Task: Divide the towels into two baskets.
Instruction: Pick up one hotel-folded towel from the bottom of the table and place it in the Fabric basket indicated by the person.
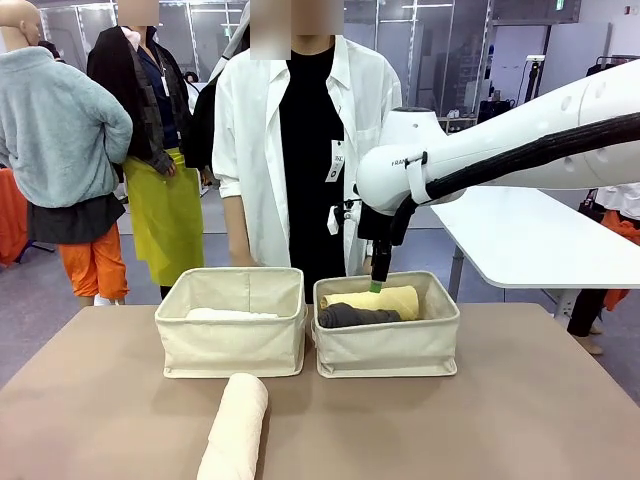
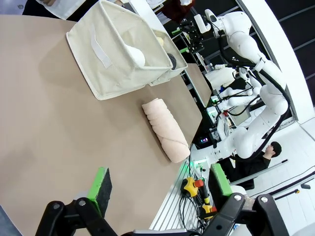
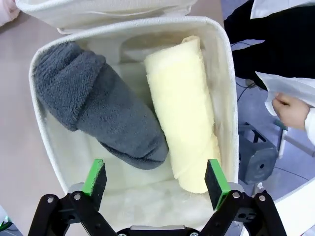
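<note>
Our right fingers [image 3: 96,179] hang wide over the basket [image 3: 228,88] holding the grey towel [image 3: 98,108] and yellow towel [image 3: 182,113]; our left fingers [image 2: 101,189] spread wide above the surface [image 2: 49,123].

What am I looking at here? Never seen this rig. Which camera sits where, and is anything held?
Two white robot arms with two-finger grippers work at a brown table. A person in a white coat stands at the far side. The front view looks across the table from the robot's side. Each wrist view comes from a camera on that arm, looking along its fingers.

Two beige canvas baskets stand side by side. The left basket holds a white rolled terry towel. The right basket holds a pale yellow towel roll and a dark grey towel roll. A cream towel roll lies on the table in front.

Nothing is held: the right gripper hangs open over the right basket, and the left gripper is open above the table.
</note>
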{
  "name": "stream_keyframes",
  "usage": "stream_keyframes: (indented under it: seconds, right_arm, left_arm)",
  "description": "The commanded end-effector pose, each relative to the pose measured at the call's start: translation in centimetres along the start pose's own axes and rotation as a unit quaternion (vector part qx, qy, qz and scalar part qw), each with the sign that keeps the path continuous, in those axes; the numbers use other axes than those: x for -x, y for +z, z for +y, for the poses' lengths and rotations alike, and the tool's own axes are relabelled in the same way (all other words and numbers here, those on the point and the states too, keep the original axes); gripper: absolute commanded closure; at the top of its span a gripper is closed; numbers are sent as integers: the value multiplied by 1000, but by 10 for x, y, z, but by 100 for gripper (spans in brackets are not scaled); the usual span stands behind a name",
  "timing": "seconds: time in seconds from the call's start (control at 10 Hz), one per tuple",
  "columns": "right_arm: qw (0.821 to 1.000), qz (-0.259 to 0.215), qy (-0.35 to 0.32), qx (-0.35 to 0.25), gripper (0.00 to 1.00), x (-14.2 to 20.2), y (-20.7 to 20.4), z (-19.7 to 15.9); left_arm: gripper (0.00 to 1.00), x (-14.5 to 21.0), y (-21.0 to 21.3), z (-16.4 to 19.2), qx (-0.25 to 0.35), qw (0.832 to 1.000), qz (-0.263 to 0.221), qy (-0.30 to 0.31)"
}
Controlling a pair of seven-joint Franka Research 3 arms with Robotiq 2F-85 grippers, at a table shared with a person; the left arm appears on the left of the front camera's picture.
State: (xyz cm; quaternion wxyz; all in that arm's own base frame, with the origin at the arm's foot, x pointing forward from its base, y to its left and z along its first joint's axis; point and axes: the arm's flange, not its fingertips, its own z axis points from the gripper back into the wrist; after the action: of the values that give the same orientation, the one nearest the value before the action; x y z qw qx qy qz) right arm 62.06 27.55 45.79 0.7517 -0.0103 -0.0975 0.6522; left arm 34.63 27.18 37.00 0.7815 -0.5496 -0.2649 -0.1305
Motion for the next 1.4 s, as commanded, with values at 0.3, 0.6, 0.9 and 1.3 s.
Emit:
stream_keyframes:
  seconds: [0.3,0.6,0.9,1.3]
  right_arm:
    - [1000,1,5,-3,0,-2,1,-3]
    - [1000,1,5,-3,0,-2,1,-3]
    - [999,10,-27,-30,0,5,18,2]
    - [988,-31,-113,-104,0,88,63,53]
  left_arm:
    - [0,4,1,-4,-2,1000,2,-4]
    - [0,4,1,-4,-2,1000,2,-4]
    - [0,4,1,-4,-2,1000,2,-4]
    - [0,4,1,-4,-2,1000,2,-4]
